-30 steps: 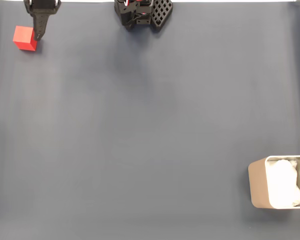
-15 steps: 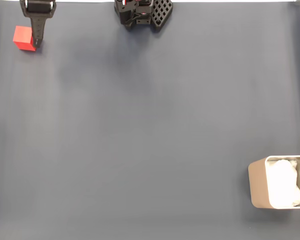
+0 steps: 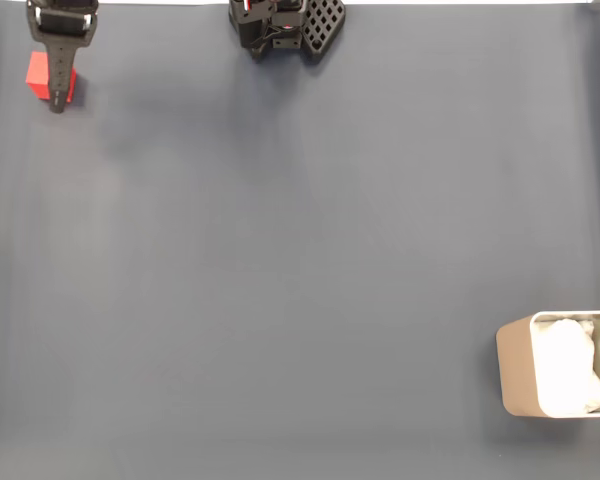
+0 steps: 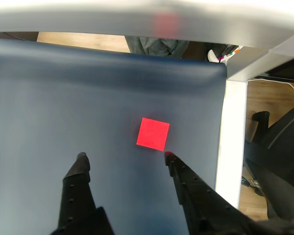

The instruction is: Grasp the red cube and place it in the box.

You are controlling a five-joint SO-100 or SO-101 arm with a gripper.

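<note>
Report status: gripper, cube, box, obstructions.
Gripper open above the mat, not closed on anything. Red cube on the mat just ahead of the fingertips, ungrasped. Box at the far corner of the fixed view. Nothing between.

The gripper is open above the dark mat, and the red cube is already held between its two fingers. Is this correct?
Not quite. The gripper is open above the dark mat, but the red cube is not held. In the wrist view it lies on the mat just past the fingertips, near the right finger.

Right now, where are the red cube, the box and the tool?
red cube (image 4: 153,133), wrist view, middle of its top face.
box (image 3: 514,366), fixed view, its tan left wall.
tool (image 4: 123,155), wrist view, midway between its open fingertips.
</note>
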